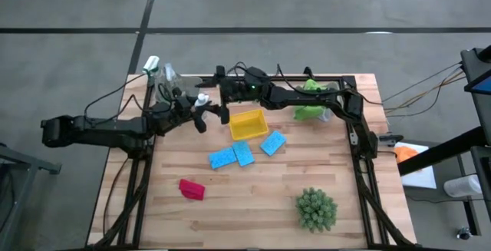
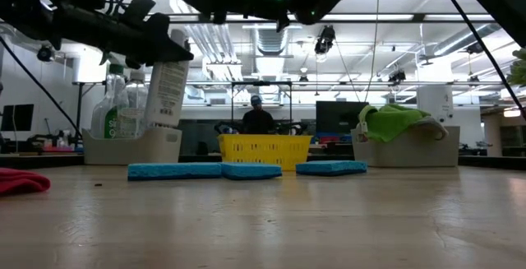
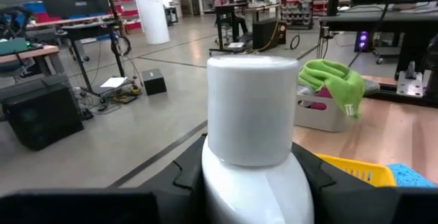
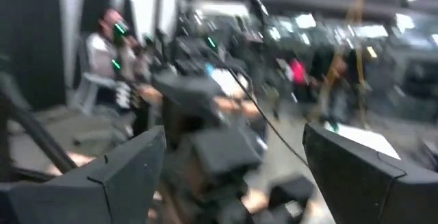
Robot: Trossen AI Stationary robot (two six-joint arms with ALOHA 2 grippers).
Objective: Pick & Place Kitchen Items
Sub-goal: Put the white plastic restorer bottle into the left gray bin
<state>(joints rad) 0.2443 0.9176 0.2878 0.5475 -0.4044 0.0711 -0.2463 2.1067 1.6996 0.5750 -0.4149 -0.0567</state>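
Currently mid-carry: left gripper (image 1: 198, 113) clamps white bottle (image 1: 201, 100), lifted off table (image 1: 253, 197), near yellow tray (image 1: 248, 123). Right gripper (image 1: 224, 91) spread wide, empty, hovering beside. Next, prob.: handover or set-down w/ careful alignment.

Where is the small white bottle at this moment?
The small white bottle is held in the left pincer, lifted above the table's far left part, just left of the yellow tray in the high view.

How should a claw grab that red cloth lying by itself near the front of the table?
From straight above, I'd guess. The red cloth lies low and crumpled on the bare table, nothing beside it. Pinch its raised middle fold, since the flat edges offer little to catch.
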